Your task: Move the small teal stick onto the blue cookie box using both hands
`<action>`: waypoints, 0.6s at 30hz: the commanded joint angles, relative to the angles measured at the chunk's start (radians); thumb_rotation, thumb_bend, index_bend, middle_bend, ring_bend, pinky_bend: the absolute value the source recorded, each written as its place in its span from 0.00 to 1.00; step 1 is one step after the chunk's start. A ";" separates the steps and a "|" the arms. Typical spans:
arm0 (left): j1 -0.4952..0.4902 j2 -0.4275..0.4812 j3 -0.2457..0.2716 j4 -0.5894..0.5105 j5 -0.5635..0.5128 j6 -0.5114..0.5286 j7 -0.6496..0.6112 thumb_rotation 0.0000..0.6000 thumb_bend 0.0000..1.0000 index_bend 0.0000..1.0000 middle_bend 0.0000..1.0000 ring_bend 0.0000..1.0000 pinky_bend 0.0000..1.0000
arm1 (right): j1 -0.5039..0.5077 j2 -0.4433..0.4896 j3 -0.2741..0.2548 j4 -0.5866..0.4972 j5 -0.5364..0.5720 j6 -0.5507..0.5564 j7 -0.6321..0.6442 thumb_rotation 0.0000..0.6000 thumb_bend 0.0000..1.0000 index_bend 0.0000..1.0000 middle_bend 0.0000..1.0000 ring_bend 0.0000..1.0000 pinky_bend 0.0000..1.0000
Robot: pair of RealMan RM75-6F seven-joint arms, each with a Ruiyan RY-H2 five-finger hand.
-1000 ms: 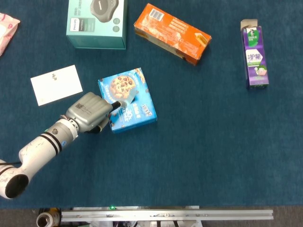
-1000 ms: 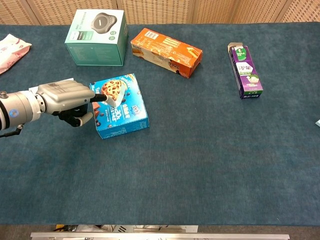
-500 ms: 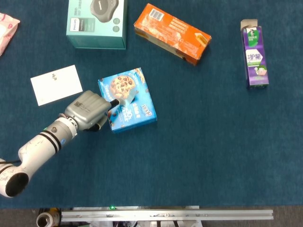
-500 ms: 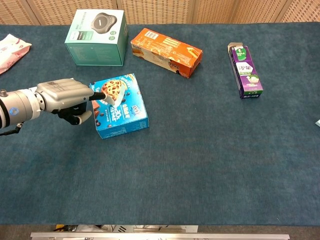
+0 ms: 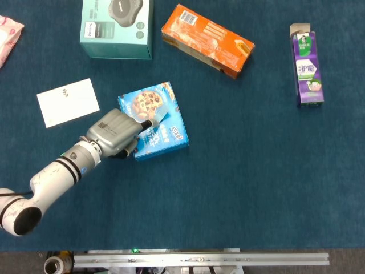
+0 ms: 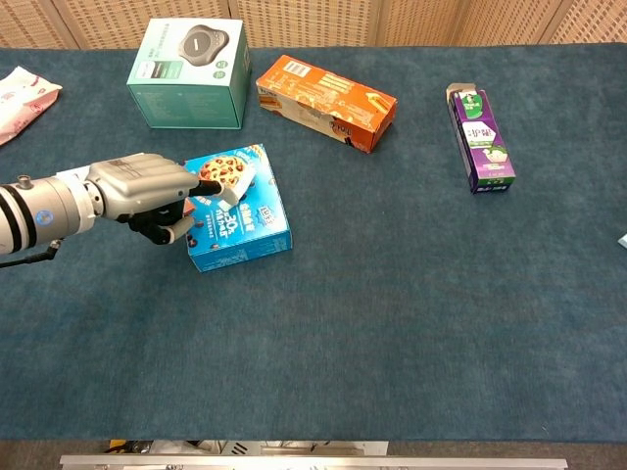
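Compared with the frames of a second ago, the left hand (image 5: 116,132) has moved a little further over the blue cookie box (image 5: 162,132), so that its knuckles now cover the box's left edge, where before they stood just beside it. In the chest view the same hand (image 6: 147,188) reaches from the left, and its fingers (image 6: 208,186) are pressed together around the small teal stick (image 6: 236,183), which they pinch at its lower end. The stick is pale and short, tilted up to the right, and it sits above the cookie picture on the top of the box (image 6: 250,220); whether its tip touches the lid or hangs just over it I cannot tell. In the head view the stick (image 5: 157,119) shows only as a small pale piece at the fingertips. The box itself lies in the same place and at the same angle as before, near the middle-left of the blue tabletop (image 5: 239,171). The right hand does not appear in either view. Around the box nothing has shifted: the white card (image 5: 68,102) lies to its left, the teal carton (image 5: 116,27) behind it, the orange box (image 5: 207,40) to the back right, and the purple box (image 5: 307,67) well apart on the right
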 commanded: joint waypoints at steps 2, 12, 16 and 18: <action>-0.005 -0.002 0.003 0.002 -0.013 -0.005 0.010 1.00 0.81 0.14 1.00 1.00 1.00 | -0.003 0.003 0.000 0.001 -0.001 0.002 0.004 1.00 0.37 0.46 0.65 0.65 0.64; -0.003 0.006 0.013 -0.005 -0.029 0.006 0.020 1.00 0.81 0.14 1.00 1.00 1.00 | -0.005 0.003 0.001 0.004 -0.007 0.001 0.013 1.00 0.37 0.46 0.65 0.65 0.64; 0.002 0.020 0.011 -0.016 -0.022 0.019 0.016 1.00 0.81 0.14 1.00 1.00 1.00 | -0.006 0.004 0.003 0.003 -0.008 0.002 0.014 1.00 0.37 0.46 0.65 0.65 0.64; 0.003 0.024 0.012 -0.018 -0.021 0.020 0.015 1.00 0.81 0.14 1.00 1.00 1.00 | -0.006 0.003 0.004 0.002 -0.009 0.002 0.014 1.00 0.37 0.46 0.65 0.65 0.64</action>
